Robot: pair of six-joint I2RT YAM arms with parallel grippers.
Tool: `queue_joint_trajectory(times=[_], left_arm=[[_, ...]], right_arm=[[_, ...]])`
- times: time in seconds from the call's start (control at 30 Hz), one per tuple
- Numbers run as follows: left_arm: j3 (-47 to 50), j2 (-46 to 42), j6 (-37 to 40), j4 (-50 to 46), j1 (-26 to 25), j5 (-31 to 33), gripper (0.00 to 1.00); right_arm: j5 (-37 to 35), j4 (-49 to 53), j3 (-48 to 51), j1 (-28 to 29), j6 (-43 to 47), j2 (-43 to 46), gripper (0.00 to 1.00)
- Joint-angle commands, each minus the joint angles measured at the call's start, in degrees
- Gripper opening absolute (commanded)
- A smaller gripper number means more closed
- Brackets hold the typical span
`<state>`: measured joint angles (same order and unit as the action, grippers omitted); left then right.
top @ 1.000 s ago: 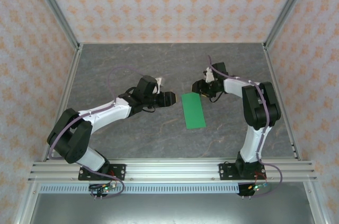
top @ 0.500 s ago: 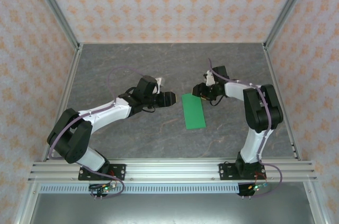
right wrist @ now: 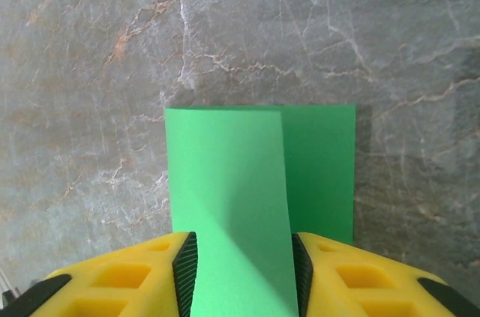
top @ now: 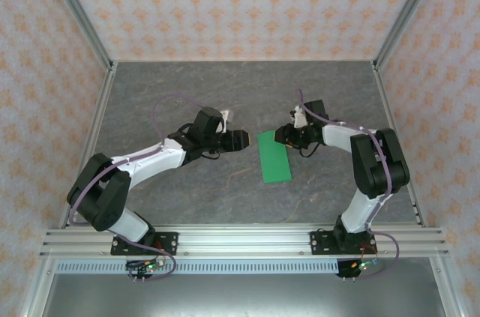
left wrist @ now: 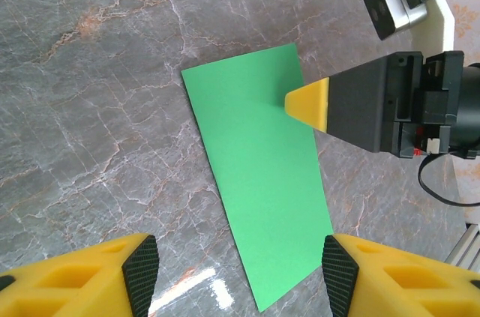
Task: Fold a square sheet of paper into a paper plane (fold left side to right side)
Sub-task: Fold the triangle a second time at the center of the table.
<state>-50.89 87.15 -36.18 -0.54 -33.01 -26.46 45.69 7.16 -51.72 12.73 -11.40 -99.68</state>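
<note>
The square sheet of paper (top: pixel 274 156) lies loosely folded over on the grey table (top: pixel 187 197), a little to the 3 o'clock side of the middle. It is already a narrow green rectangle, with its long sides running roughly from 11 to 5 o'clock. The first fold, left side onto right side, is still being made. No pointed nose, no wings and no centre crease of a dart are visible, so most of the folding is left. The right gripper (top: pixel 283 136) is at the 1 o'clock corner of the sheet, and its yellow fingertip (left wrist: pixel 309 103) rests on the right edge there. In the right wrist view its jaws are partly spread, with a strip of green in the gap. This strip is part of a lifted layer, but I cannot tell whether the pads press on it. The left gripper (top: pixel 244 139) hangs just beside the sheet at 9 o'clock, with its jaws wide apart and nothing between them.
</note>
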Motion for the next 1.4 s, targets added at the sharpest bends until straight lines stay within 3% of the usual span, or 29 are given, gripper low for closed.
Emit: queue_joint_trajectory(times=[0.0,0.1,0.37,0.47,0.7,0.9,1.37], left_arm=[[1.0,0.0,-0.1,1.7,-0.3,1.7,0.62],[1.0,-0.4,0.1,1.4,-0.3,1.8,0.62],[0.8,-1.3,0.8,0.3,-0.3,2.5,0.63],[0.5,-2.3,1.5,-1.1,-0.3,3.4,0.63],[-1.7,-7.9,4.9,-7.9,-0.3,7.2,0.63],[-3.1,-11.9,8.5,-12.7,-0.3,10.2,0.64],[-3.3,-13.4,9.6,-14.7,-0.2,11.5,0.66]], right_arm=[[2.1,-2.3,1.8,0.1,-1.2,1.9,0.39],[2.2,-2.5,2.8,0.1,-1.8,2.6,0.35],[4.4,-3.8,3.3,0.4,-6.0,5.4,0.07],[4.5,-3.1,2.0,0.8,-8.2,6.9,0.01],[4.0,0.5,-4.3,3.9,-16.1,8.4,0.00],[1.4,3.8,-9.7,6.2,-17.2,5.4,0.00],[-0.6,0.7,-12.7,7.7,-22.2,-2.4,0.00]])
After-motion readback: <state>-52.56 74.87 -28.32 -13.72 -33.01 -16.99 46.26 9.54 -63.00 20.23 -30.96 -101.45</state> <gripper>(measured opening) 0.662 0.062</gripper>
